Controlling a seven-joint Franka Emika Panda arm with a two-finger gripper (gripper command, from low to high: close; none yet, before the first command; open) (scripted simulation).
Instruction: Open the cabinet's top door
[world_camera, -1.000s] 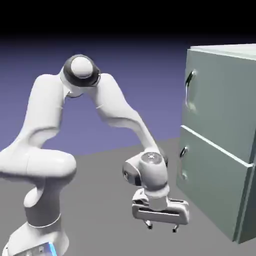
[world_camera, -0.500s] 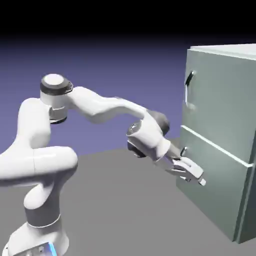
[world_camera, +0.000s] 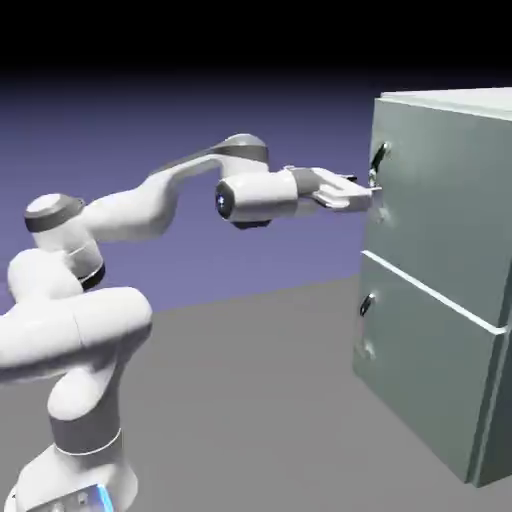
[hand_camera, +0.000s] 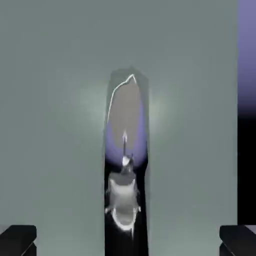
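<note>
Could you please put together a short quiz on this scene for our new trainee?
1. Multiple choice: which door is the gripper at? A: the top door. B: the lower door.
2. True or false: the top door is swung wide open.
3. Fill in the missing word: in the hand view, the jaws stand ____, with the bar handle showing between them.

Key: 1. A; 2. false; 3. open

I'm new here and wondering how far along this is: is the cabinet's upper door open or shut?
Shut: the upper door sits flush with the cabinet, showing no gap.
</note>
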